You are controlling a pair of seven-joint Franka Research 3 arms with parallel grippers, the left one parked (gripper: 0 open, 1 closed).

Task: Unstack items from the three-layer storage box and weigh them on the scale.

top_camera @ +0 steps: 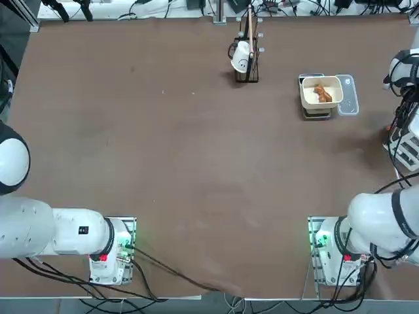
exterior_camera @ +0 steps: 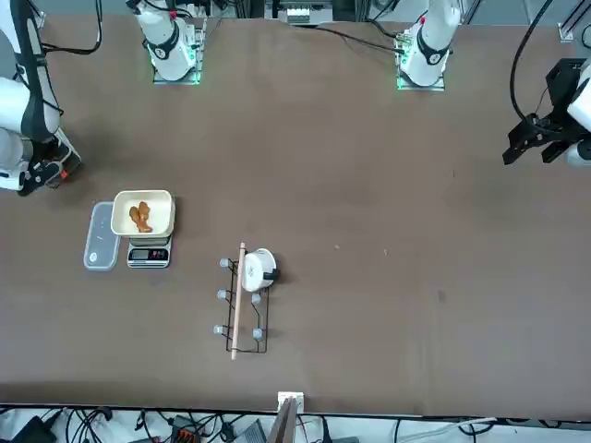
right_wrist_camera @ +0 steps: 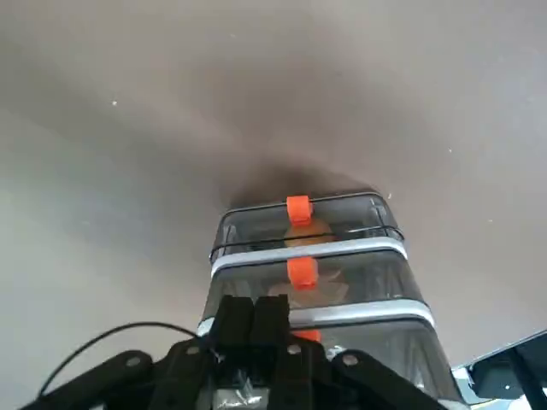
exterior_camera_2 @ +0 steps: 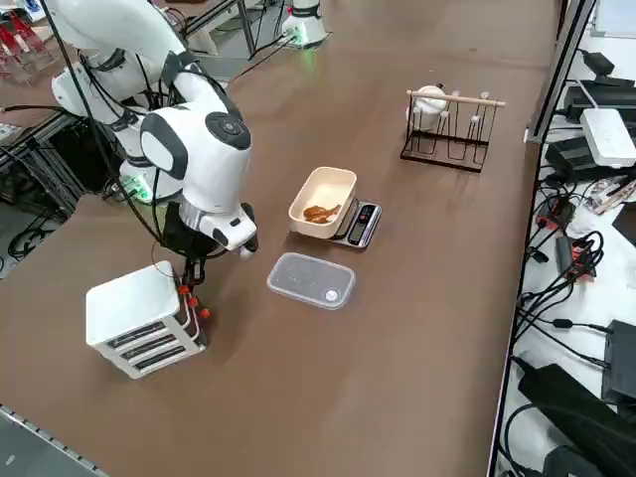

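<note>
On the wide brown table (exterior_camera_2: 417,328), my right arm bends low at the near-right corner over the three-layer storage box (exterior_camera_2: 139,318), a white-lidded stack of translucent grey drawers, each front carrying an orange tab (right_wrist_camera: 297,208). My right gripper (right_wrist_camera: 261,329) hangs at the box's tabbed face, fingers pressed flat together and gripping nothing that I can make out; they sit against the top tier, though I cannot tell whether they hook a tab.

Farther in, well apart from the box, a clear flat plastic tray (exterior_camera_2: 310,280) lies just beside the scale (exterior_camera_2: 360,224), whose platform bears a cream square bowl (exterior_camera_2: 323,202) already holding orange-brown items (exterior_camera_2: 320,213). Beyond them stands a dark upright rack (exterior_camera_2: 447,134) with a white cup (exterior_camera_2: 429,99) hung on it.

As I judge it, the step in hand is getting a tier open or lifted off. To do it well I would keep the fingertips low on a single orange tab, pull straight out along the drawer's line rather than upward, and go slowly so the light box does not slide or tip on the table. More pale and orange pieces show dimly through the drawer fronts.

No brand, label or readable writing shows; the scale's display is too small to read.
</note>
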